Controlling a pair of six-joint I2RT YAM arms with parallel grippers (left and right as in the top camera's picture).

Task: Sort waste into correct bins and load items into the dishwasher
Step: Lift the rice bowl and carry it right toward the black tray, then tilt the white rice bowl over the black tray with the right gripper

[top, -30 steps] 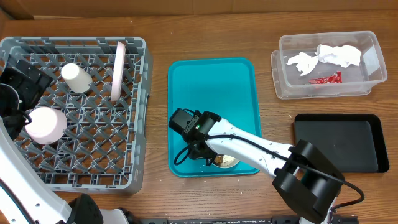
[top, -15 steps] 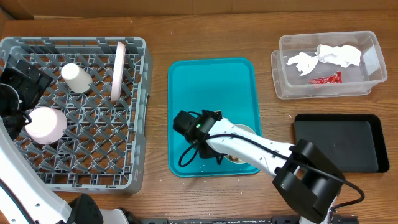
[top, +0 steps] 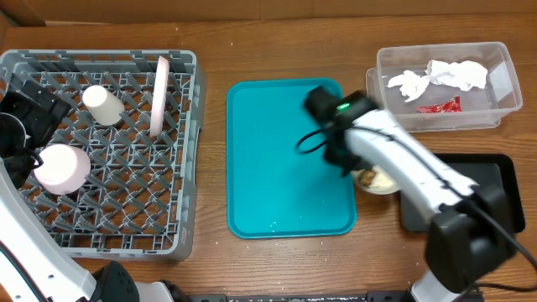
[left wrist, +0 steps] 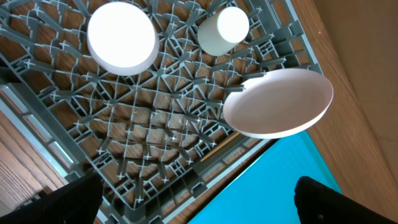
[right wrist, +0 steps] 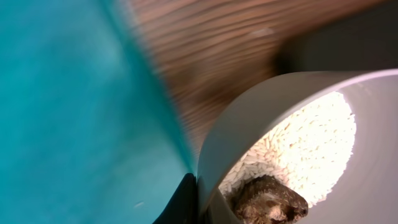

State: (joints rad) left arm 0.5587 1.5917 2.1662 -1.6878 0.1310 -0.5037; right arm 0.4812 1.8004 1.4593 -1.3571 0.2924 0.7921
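Note:
My right gripper [top: 359,170] is shut on the rim of the grey-white bowl [top: 379,181], held between the teal tray and the black tray [top: 478,197]. In the right wrist view the gripper [right wrist: 200,202] pinches the bowl [right wrist: 261,118], which holds white rice [right wrist: 311,146] and a brown lump [right wrist: 267,200]. The clear tub [top: 394,117] holds tissue [top: 445,75] and the red wrapper [top: 439,106]. The grey rack [top: 189,168] holds the white cup [top: 104,106], the upright plate [top: 158,95] and the upturned pink bowl [top: 60,167]. My left gripper [left wrist: 199,208] is open and empty above the rack.
The teal serving tray [top: 277,168] lies in the middle of the wooden table. The rack [left wrist: 161,124], cup [left wrist: 222,30], plate [left wrist: 278,102] and pink bowl [left wrist: 121,37] also show in the left wrist view. The left arm [top: 25,117] sits at the rack's left side.
My right gripper has carried the grey-white bowl from the front of the teal tray rightwards, off the tray, to the black tray's left edge. The left arm has not moved.

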